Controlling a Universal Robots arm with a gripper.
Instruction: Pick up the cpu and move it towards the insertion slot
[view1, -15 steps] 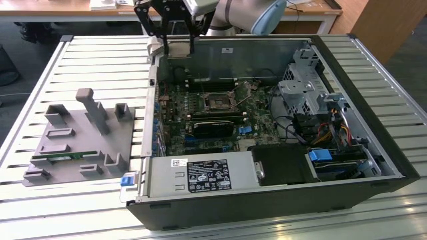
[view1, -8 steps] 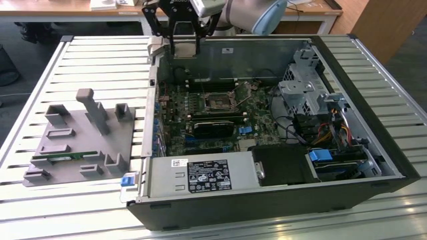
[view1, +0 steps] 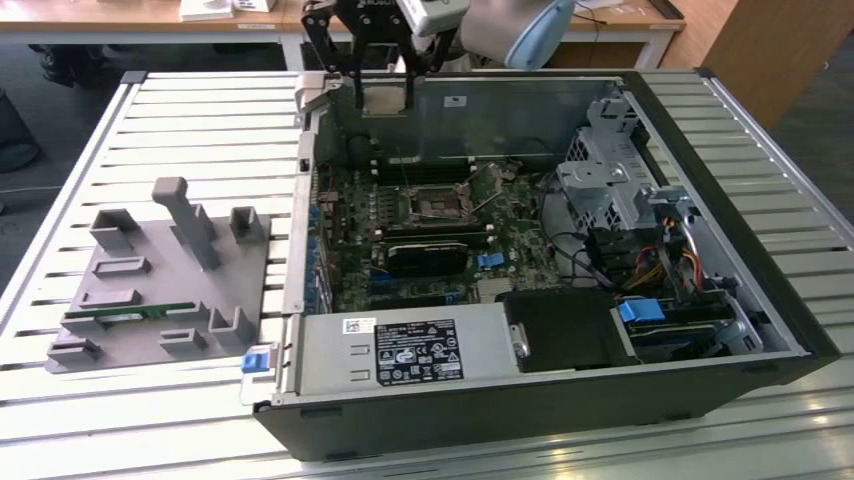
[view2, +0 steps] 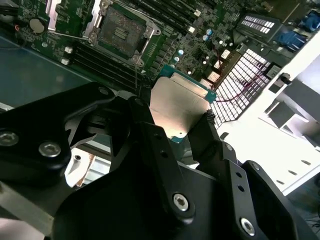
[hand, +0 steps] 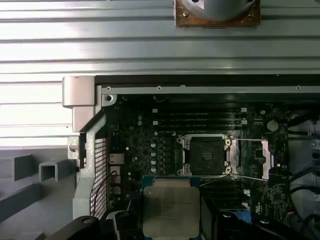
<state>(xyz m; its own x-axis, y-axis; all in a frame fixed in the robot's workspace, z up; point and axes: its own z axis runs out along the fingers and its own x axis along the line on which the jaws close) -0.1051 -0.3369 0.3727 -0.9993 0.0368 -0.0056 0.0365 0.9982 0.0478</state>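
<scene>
My gripper (view2: 182, 132) has its jaws clenched on the cpu (view2: 177, 107), which I'm holding in the air above the open computer case (view1: 747, 290), with the insertion slot (hand: 206, 155) well below and off to the side on the motherboard (hand: 150, 130).

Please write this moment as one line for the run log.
gripper: shut on cpu | cpu: lifted, above the open computer case | insertion slot: empty, cpu not yet over it
</scene>
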